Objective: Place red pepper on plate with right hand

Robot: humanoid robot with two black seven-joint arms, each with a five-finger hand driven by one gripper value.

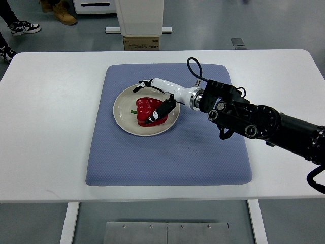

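Note:
A red pepper (146,108) with a green stem lies on its side on the cream plate (123,121), which sits on a blue-grey mat (167,157). My right hand (144,103), white with black fingertips, reaches in from the right over the plate. Its fingers (143,84) are spread above the plate's far rim, apart from the pepper. The thumb (158,112) lies across the pepper's near right side. The pepper rests on the plate, not lifted. The left arm does not show.
The mat lies in the middle of a white table (45,127). Beyond the table's far edge stand a cardboard box (141,43) and a white pedestal (139,15). A person's shoes (23,27) show on the floor at the top left.

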